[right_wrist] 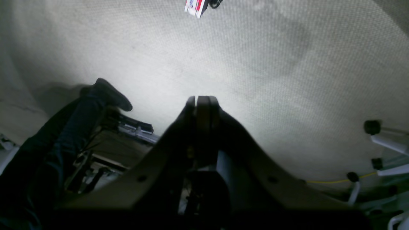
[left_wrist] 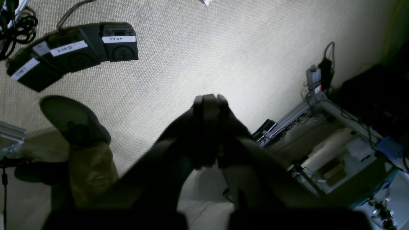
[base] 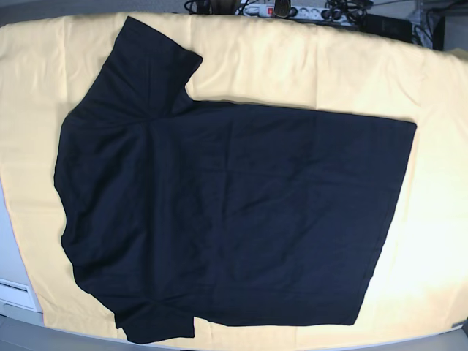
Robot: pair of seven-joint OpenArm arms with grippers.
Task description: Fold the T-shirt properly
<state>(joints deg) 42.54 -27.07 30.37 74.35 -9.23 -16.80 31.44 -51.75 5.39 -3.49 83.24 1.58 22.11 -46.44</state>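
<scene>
Lying flat, T-shirt (base: 234,219) on yellow cloth (base: 439,241)

A pale beige woven carpet floor (left_wrist: 204,48) is seen in both wrist views, brightly lit near the middle and dimmer toward the edges. A row of black foot pedals with white labels (left_wrist: 73,51) is set on it, beside tangled black cables (left_wrist: 17,27). A silver aluminium frame (left_wrist: 306,108) is seen at the right. In the base view a yellow table cloth (base: 292,62) is evenly lit, with a power strip (base: 292,10) behind it.
</scene>
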